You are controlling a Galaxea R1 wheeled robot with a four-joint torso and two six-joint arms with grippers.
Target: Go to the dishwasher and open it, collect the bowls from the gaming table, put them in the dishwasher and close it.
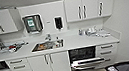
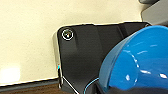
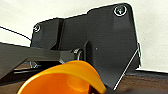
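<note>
Robot facing kitchenette, dishwasher (image 1: 83,58) open, a bowl at each wrist.

Dishwasher sits under the white counter (image 1: 77,42) beside the sink (image 1: 47,45), steel door dropped partway, dark inside showing. Blue bowl (image 2: 140,60) sits right up against the left pincer, seen large in the left wrist view; orange bowl (image 3: 63,78) just as close at the right pincer. Can't tell whether either pincer is clenched or released, fingers not made out.
</note>
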